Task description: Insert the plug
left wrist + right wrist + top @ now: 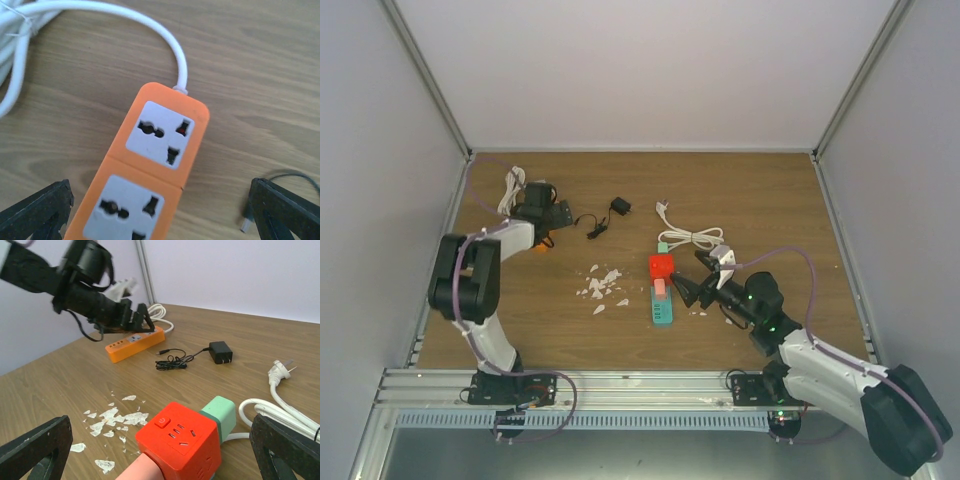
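Closest in, the right tool (690, 278) is spread wide with nothing in it, and the red cube socket (180, 440) sits just ahead of its fingers. There's a scatter of white flakes (602, 284) on the table (770, 200) to the left. Further back, the white plug (279, 371) and the black power adapter (220, 352) both lie loose, plugged into nothing. At the far left, the left tool (558, 213) is spread wide over the orange power strip (165, 145), not gripping it.
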`<control>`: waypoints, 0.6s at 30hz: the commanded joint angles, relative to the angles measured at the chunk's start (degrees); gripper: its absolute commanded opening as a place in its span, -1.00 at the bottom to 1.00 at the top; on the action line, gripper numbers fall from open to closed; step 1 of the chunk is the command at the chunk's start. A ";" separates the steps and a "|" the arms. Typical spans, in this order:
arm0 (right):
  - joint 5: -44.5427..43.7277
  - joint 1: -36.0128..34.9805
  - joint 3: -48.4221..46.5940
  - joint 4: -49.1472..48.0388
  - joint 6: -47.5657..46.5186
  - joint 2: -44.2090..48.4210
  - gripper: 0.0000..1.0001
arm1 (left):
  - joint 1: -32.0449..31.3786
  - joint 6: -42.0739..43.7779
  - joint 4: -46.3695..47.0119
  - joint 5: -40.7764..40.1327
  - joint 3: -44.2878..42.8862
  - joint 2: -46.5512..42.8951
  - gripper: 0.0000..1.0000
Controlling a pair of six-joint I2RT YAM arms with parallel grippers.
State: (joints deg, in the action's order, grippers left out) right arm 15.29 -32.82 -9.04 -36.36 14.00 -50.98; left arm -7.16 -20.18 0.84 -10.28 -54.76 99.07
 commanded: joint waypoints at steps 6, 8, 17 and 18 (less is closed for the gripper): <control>2.32 0.30 0.96 -0.29 1.29 0.62 0.99 | 1.99 3.69 -13.67 -0.42 -12.34 11.65 0.97; 2.38 0.30 1.03 -0.38 1.28 0.62 0.99 | 1.99 3.45 -13.74 1.21 -12.24 11.90 0.88; 2.41 0.30 1.22 -0.11 1.68 1.49 0.99 | -1.47 1.71 -12.86 2.78 -6.93 8.25 0.13; 2.35 0.30 1.22 -0.03 1.73 1.50 0.99 | -2.05 1.13 -12.32 2.74 -5.39 6.96 0.05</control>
State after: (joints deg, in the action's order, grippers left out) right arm 17.04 -32.82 -8.56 -36.36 15.07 -50.50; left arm -6.72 -17.08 -11.42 -9.08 -64.64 110.06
